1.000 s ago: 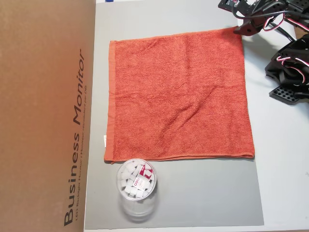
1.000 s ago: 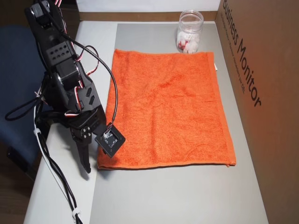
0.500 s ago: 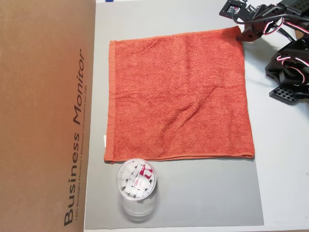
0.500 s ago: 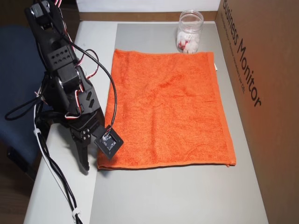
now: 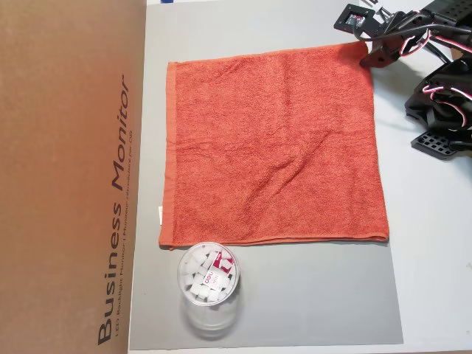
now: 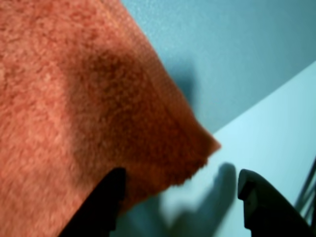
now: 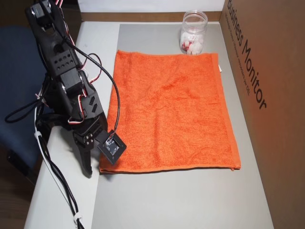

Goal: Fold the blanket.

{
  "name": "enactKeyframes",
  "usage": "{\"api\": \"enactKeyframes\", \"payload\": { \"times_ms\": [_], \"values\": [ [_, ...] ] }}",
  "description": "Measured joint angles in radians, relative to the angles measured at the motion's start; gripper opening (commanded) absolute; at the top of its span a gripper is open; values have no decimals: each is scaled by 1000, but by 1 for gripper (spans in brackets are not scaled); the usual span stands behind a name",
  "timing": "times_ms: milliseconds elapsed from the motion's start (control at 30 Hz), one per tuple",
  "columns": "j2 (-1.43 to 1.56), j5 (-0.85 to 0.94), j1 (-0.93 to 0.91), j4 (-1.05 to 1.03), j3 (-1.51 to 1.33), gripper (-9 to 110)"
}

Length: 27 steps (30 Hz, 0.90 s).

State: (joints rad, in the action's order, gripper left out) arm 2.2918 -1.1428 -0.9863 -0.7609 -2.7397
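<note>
The blanket (image 5: 273, 144) lies flat and fully spread on the grey mat (image 5: 295, 295), between the cardboard box (image 5: 70, 177) at the left and the arm at the right of this overhead view. The gripper (image 6: 180, 205) is down at one corner, its jaws apart and holding nothing. The step is reaching for the corner; next, it must close on it.

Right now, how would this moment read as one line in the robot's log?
step: approach | jaws: open, straddling blanket corner | blanket: flat, unfolded on grey mat | jar: beside blanket edge
</note>
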Motion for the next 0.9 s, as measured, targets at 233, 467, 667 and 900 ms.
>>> {"api": "enactKeyframes", "payload": {
  "times_ms": [233,467,667,900],
  "values": [
    [-81,0,-3,135,-2,23],
    [-97,0,0,137,2,23],
    [-97,0,0,137,2,13],
    [-97,0,0,137,2,8]
  ]
}}
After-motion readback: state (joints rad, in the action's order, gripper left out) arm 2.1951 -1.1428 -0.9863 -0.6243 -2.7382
